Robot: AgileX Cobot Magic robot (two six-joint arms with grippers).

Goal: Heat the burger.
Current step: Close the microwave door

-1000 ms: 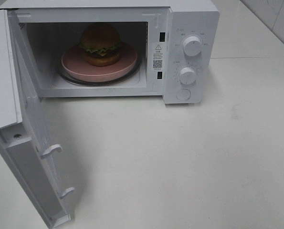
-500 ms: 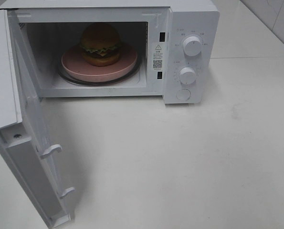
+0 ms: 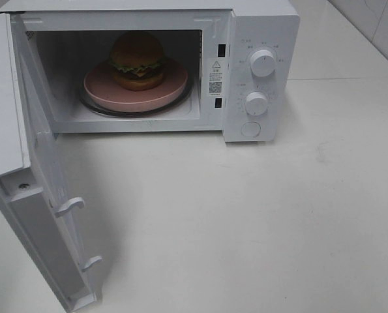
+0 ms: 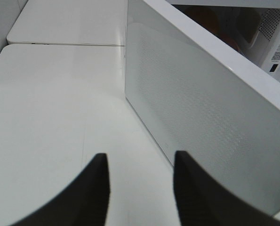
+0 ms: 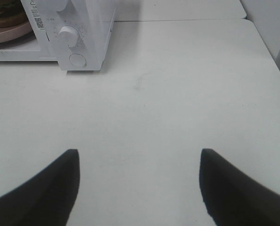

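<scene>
The burger [image 3: 137, 60], with a golden-brown bun and green lettuce, sits on a round pink plate [image 3: 102, 85] on the glass turntable inside the white microwave [image 3: 259, 26]. The microwave door [image 3: 37, 195] stands wide open to the left. Neither gripper shows in the exterior high view. My left gripper [image 4: 140, 162] is open and empty beside the outer face of the door [image 4: 201, 117]. My right gripper [image 5: 139, 157] is open and empty above the table, well away from the microwave [image 5: 90, 33]. The burger's edge [image 5: 5, 19] and the plate [image 5: 10, 33] show at the corner of the right wrist view.
The microwave front carries two white knobs [image 3: 263, 62] [image 3: 256, 103] and a round button [image 3: 250, 129]. The white table [image 3: 246, 215] spreads in front and to the right. A table seam [image 4: 64, 44] and tiled wall [image 3: 376, 26] lie behind.
</scene>
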